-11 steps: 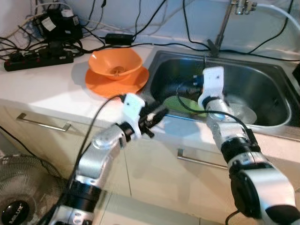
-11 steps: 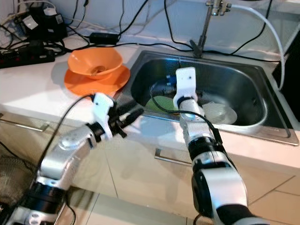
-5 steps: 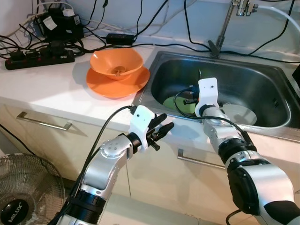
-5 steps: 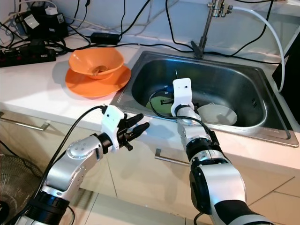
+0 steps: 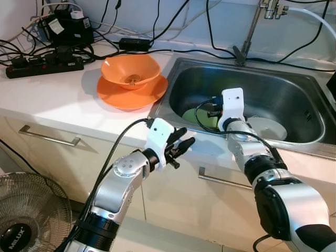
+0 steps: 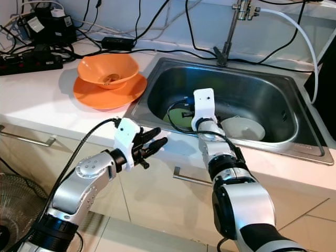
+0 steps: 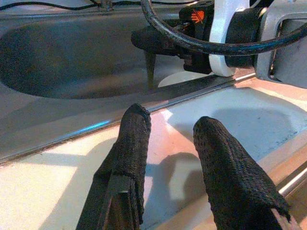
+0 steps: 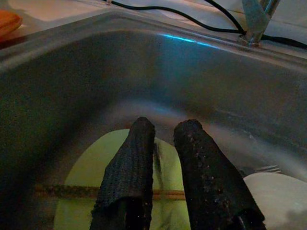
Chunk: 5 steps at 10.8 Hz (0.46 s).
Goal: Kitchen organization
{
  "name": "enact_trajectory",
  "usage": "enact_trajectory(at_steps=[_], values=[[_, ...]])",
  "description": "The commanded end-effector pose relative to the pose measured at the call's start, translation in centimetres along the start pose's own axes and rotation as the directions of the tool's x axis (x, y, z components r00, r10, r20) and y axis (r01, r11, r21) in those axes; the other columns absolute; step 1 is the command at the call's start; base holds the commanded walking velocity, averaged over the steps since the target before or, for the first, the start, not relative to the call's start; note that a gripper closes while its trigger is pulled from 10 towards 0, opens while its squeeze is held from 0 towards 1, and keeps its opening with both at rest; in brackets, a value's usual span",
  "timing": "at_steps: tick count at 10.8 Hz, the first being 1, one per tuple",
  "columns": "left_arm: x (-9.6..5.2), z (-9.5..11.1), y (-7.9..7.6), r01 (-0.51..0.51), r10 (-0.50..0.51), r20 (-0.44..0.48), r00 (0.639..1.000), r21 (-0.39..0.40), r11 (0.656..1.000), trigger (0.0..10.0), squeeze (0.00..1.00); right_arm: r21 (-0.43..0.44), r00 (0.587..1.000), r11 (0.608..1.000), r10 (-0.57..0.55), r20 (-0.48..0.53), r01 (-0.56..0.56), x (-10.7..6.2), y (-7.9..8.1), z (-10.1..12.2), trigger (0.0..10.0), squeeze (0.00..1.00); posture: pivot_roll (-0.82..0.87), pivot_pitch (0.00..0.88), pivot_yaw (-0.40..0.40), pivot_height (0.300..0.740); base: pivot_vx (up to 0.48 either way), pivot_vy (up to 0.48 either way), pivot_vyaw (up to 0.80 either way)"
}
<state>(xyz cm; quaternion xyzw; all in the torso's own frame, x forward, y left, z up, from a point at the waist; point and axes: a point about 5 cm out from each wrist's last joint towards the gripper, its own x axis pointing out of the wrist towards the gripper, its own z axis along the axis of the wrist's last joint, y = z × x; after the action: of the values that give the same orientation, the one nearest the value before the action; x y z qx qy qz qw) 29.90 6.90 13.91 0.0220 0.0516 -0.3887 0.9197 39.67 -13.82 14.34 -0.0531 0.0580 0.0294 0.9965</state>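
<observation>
since a second ago the left arm has lowered and shifted slightly right, and the right wrist has lowered deeper into the sink; over the last half second hardly anything has shifted.

nearest, the left gripper (image 5: 181, 145) hovers over the front lip of the white counter (image 5: 58, 100), just before the sink's near rim, its two black fingers (image 7: 134, 143) spread with a clear gap and nothing between them. the right gripper (image 8: 163, 139) reaches down inside the steel sink (image 5: 294, 89), fingers slightly parted and holding nothing, poised just above a green plate (image 8: 86, 191) lying flat on the sink bottom; a thin wooden stick (image 8: 62, 190) lies across that plate. beside the green plate, touching or overlapping it, sits a white plate (image 5: 269, 127).

farther left on the counter, an orange bowl (image 5: 130, 70) rests in an orange plate (image 5: 131, 93). behind them a black power strip (image 5: 44, 64) and tangled cables lie against the wall, and the faucet (image 5: 251, 26) rises at the sink's back. a fan (image 5: 26, 215) stands on the floor by the cabinets.
</observation>
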Motion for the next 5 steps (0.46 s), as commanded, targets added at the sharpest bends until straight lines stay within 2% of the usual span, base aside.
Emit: enact_trajectory(at_steps=[1,5], values=[[0.1,0.0,0.3,-0.018,0.019,-0.016,1.0,0.007,1.0,10.0,0.0,0.001,1.0,1.0,-0.003,-0.003,0.003,0.0,0.1,0.1,10.0,0.0,0.22,0.003,-0.029,0.74,0.0,0.0,0.0],[-0.4,0.6,1.6,-0.061,0.061,0.001,0.998,0.02,0.998,10.0,0.0,-0.008,0.999,1.0,-0.012,0.032,0.012,0.2,-0.2,0.9,10.0,0.0,0.22,0.012,-0.035,0.74,0.0,0.0,0.0]])
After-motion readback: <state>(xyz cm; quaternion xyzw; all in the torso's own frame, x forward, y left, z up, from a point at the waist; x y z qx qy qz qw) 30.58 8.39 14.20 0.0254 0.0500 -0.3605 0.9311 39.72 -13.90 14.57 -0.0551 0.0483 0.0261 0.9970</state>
